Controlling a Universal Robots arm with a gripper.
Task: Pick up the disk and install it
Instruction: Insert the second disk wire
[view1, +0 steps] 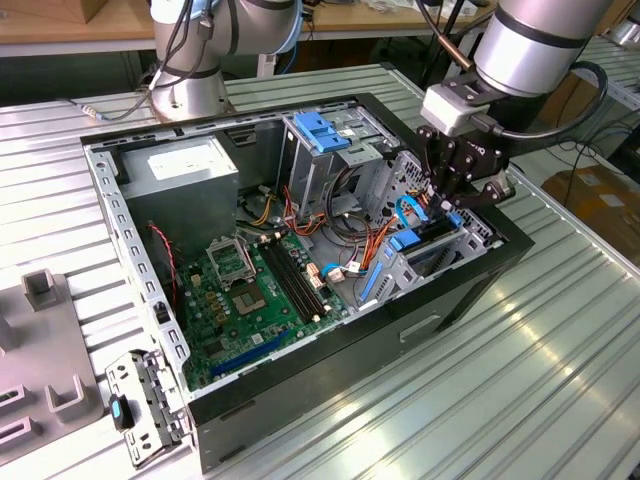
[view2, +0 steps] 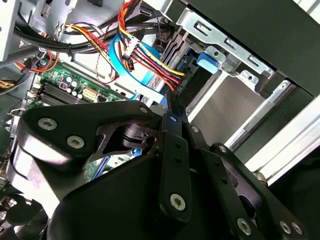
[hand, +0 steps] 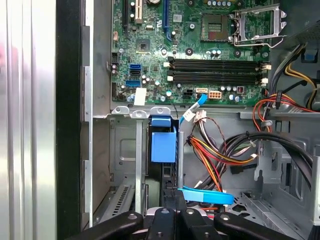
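Fixtures (view1: 45, 385) of grey plastic lie at the exterior view's left, a metal bracket (view1: 140, 405) beside them on the ribbed table (view1: 530, 380). Next comes the open case (view1: 330, 365), with the motherboard (view1: 250, 290) on its floor, the power supply (view1: 185, 175) behind, and the cage (view1: 320, 150) with its blue handle further right. At the case's right end the disk (view1: 414, 240) stands on edge in the drive bay, blue rail showing. The gripper (view1: 455, 200) hangs just above it, reaching into the bay; it is fully shut, though I cannot tell whether it has hold of the disk.
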